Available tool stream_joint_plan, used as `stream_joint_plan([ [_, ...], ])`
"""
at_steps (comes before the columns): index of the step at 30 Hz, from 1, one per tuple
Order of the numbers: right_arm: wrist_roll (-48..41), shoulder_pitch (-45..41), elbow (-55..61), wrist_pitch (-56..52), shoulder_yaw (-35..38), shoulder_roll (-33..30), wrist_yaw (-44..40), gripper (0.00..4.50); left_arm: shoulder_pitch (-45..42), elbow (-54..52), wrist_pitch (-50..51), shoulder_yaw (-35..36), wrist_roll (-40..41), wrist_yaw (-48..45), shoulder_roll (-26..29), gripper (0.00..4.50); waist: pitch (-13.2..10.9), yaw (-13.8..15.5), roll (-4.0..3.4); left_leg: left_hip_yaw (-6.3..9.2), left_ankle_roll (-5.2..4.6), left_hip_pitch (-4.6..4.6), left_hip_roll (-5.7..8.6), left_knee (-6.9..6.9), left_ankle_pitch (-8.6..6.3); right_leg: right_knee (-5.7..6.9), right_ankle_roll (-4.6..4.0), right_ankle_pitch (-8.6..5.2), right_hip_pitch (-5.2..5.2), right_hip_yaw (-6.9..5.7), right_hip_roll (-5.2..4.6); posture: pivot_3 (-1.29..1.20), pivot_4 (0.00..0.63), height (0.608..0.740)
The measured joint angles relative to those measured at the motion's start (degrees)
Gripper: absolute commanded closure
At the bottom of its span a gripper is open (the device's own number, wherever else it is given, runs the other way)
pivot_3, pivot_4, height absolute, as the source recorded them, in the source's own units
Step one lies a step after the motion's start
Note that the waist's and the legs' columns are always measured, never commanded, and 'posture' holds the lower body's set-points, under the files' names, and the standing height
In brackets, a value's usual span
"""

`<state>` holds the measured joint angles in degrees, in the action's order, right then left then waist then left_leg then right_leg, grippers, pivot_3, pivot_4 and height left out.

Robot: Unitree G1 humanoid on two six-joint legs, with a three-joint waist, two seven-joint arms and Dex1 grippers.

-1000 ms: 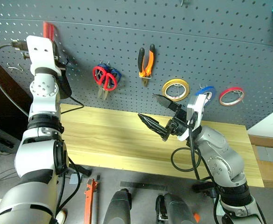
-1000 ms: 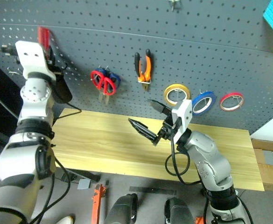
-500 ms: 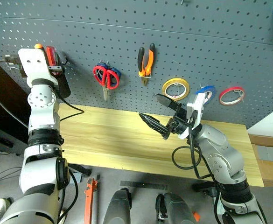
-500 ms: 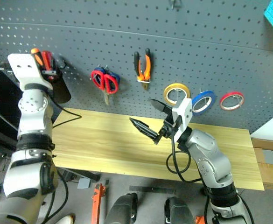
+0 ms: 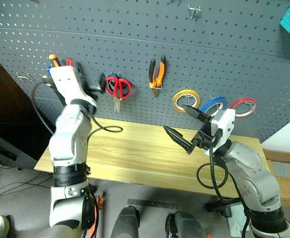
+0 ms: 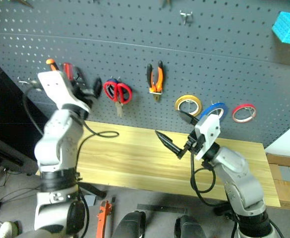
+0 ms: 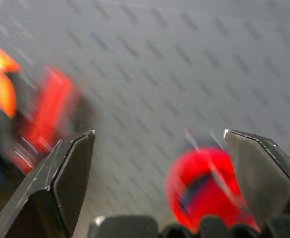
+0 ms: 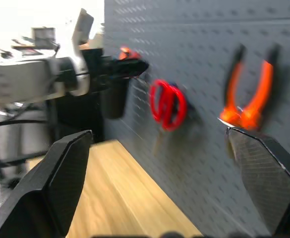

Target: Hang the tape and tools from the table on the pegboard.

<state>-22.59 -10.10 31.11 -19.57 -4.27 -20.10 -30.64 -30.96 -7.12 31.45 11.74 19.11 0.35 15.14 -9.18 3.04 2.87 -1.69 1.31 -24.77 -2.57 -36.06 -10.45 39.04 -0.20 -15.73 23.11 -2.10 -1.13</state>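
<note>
Left eye view: with tape (image 5: 215,105), scissors (image 5: 117,88), pliers (image 5: 156,72) and screwdriver (image 5: 69,63) on the pegboard (image 5: 135,44) and the table (image 5: 135,153) bare, both left gripper (image 5: 92,89) and right gripper (image 5: 187,130) stand apart and empty, so hanging appears complete; next, withdraw both arms.

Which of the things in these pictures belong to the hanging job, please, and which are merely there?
Part of the job:
- thin blue ring of tape, on the board
- red-handled scissors
- orange-and-black-handled pliers
- slim red-handled screwdriver
- dark grey perforated pegboard
- light yellowish wooden table

Just there:
- yellow tape ring
- red tape ring
</note>
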Motion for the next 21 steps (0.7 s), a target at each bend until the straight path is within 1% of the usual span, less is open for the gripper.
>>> stream_joint_plan([
  [1, 1.25, 0.83, 0.38, 0.32, -0.05, 0.00, 0.80, 0.00, 0.98, -1.14, 2.33, -0.95, 0.18, 0.05, -0.66, 0.04, 0.37, -0.14, 0.01, -0.01, -0.04, 0.00, -0.03, 0.00, 0.00, -0.01, 0.00, 0.00, 0.02, 0.00, 0.07, 0.09, 0.037, 0.740],
  [2, 2.44, 2.88, 1.19, 0.39, -0.04, -0.15, 1.84, 0.00, 2.48, -3.37, 5.60, -2.19, 0.41, 0.23, -1.27, 0.04, 0.88, -0.19, 0.00, -0.01, -0.05, 0.00, -0.03, 0.01, -0.01, -0.01, 0.00, 0.00, -0.01, 0.01, 0.08, 0.09, 0.023, 0.740],
  [4, 5.02, 7.12, 1.51, 0.36, -0.23, -0.26, 3.73, 0.00, 5.33, -7.06, 12.05, -3.82, 1.52, 0.42, -2.17, 0.04, 1.88, -0.30, -0.06, 0.00, -0.06, 0.04, -0.03, 0.02, -0.02, 0.00, 0.00, 0.00, -0.02, 0.05, 0.07, 0.08, 0.015, 0.740],
  [6, 7.80, 11.54, 1.21, 0.19, -0.22, -0.23, 6.33, 0.00, 9.47, -10.40, 16.91, -5.27, 2.44, 0.32, -2.48, 0.04, 2.85, -0.43, -0.23, -0.04, -0.07, 0.10, -0.01, 0.02, -0.03, 0.01, -0.01, -0.01, -0.05, 0.15, 0.06, 0.08, 0.005, 0.740],
  [9, 11.55, 14.96, -0.37, -0.42, 0.27, 0.87, 11.01, 0.00, 13.32, -11.73, 22.11, -6.33, 2.36, 0.89, -2.86, 0.04, 3.74, -0.86, -0.35, -0.06, -0.13, 0.18, -0.01, -0.01, 0.01, 0.01, 0.07, -0.07, -0.07, 0.15, 0.14, 0.07, 0.000, 0.740],
  [11, 13.71, 15.29, -2.41, -2.18, 1.21, 2.70, 14.88, 0.00, 14.40, -11.11, 22.11, -5.76, 1.91, 1.53, -3.75, 0.04, 4.26, -1.05, -0.37, -0.09, -0.19, 0.43, -0.02, -0.02, 0.06, 0.00, -0.03, -0.01, -0.35, 0.10, 0.16, 0.07, 0.000, 0.740],
  [12, 14.64, 15.34, -3.76, -3.23, 1.58, 3.39, 16.49, 0.00, 14.98, -10.33, 21.42, -5.74, 1.25, 1.53, -3.77, 0.04, 4.33, -1.28, -0.47, -0.12, -0.16, 0.95, -0.05, 0.00, 0.04, -0.08, -0.09, -0.05, -0.84, 0.06, 0.15, 0.07, 0.000, 0.740],
  [13, 14.75, 15.31, -4.86, -4.29, 2.20, 4.21, 17.68, 0.00, 15.71, -9.53, 20.14, -5.74, 0.44, 1.44, -3.76, 0.04, 4.48, -1.52, -0.57, -0.09, 0.14, 1.23, -0.06, 0.01, -0.16, -0.13, -0.45, -0.26, -0.94, 0.03, 0.10, 0.07, 0.000, 0.740],
  [17, 14.38, 14.34, -8.54, -7.92, 4.53, 7.95, 20.88, 0.00, 17.72, -5.21, 15.31, -6.20, -2.55, 0.34, -3.24, 0.04, 4.71, -1.63, -0.76, -0.01, 0.16, 1.86, -0.05, 0.06, -0.18, -0.17, -0.52, -0.31, -1.44, 0.06, 0.01, 0.07, 0.000, 0.740],
  [21, 14.61, 12.05, -12.74, -8.54, 5.56, 9.58, 22.74, 0.00, 18.06, -0.67, 10.16, -6.83, -4.30, -2.70, -1.66, 0.04, 4.79, -1.64, -0.79, -0.06, 0.14, 1.83, -0.04, 0.09, -0.19, -0.19, -0.60, -0.36, -1.43, 0.08, -0.02, 0.08, 0.000, 0.740],
])
